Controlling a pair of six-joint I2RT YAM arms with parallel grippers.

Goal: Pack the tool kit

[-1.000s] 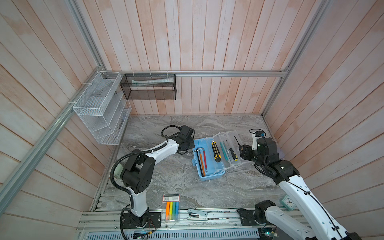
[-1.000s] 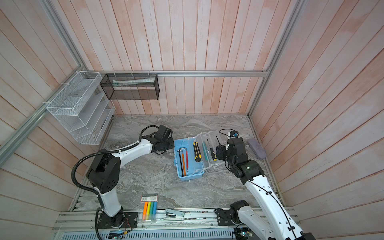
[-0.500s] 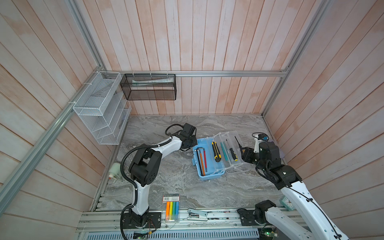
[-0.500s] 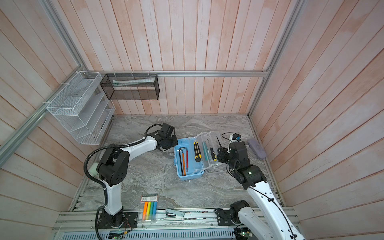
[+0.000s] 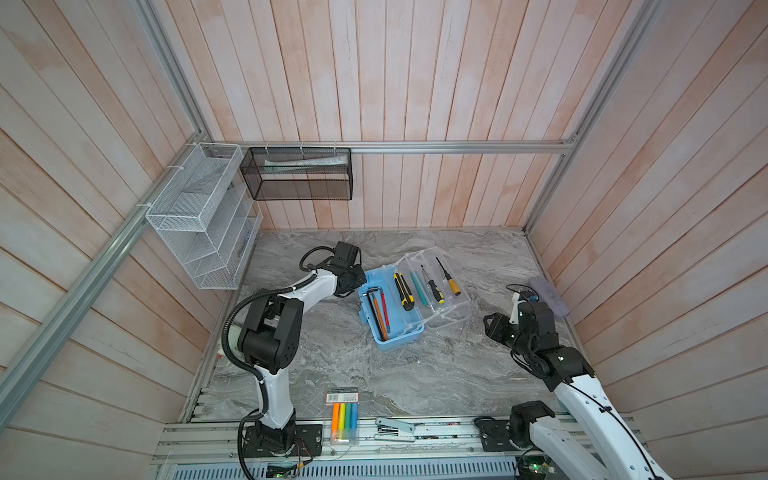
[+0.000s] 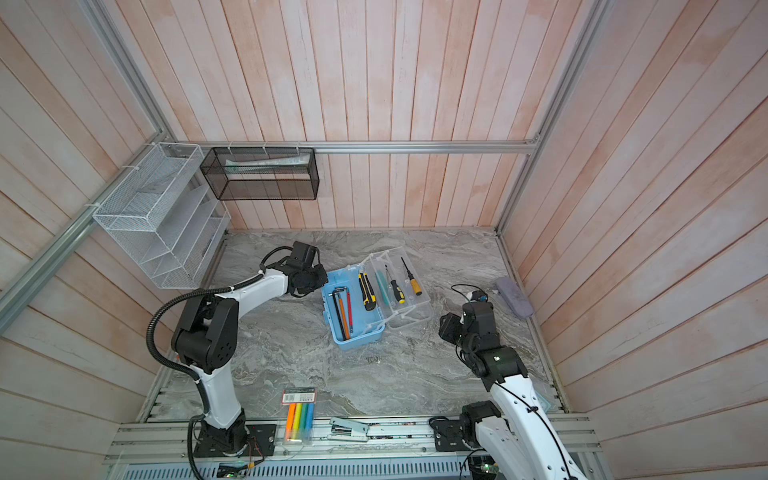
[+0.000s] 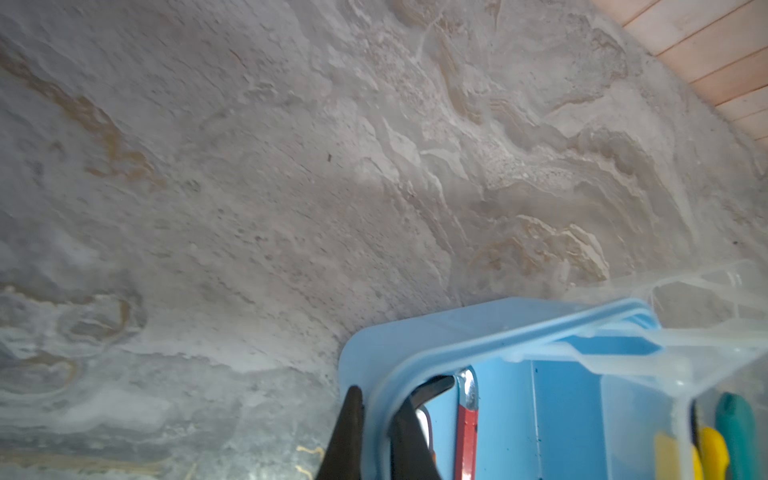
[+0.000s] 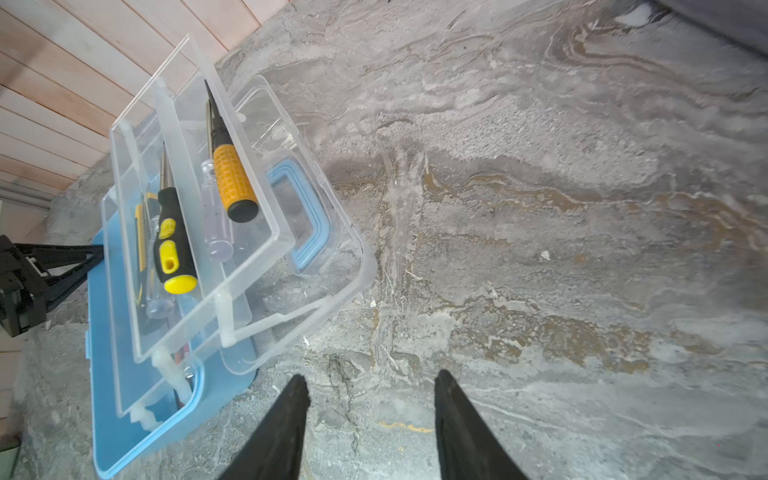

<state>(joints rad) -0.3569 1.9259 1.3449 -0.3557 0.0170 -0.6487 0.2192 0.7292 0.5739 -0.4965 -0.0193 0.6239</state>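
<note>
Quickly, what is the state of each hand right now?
Left hand: closed on the blue rim of the tool kit.
Right hand: open, holding nothing.

I see the tool kit, a light blue box, sitting open mid-table, skewed, its long side running near to far. Its clear lid lies swung out to the right. The clear tray is raised above it, carrying screwdrivers and a utility knife.

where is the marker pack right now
In both top views the marker pack lies at the table's front edge, between the left arm's base and the stapler.
</note>
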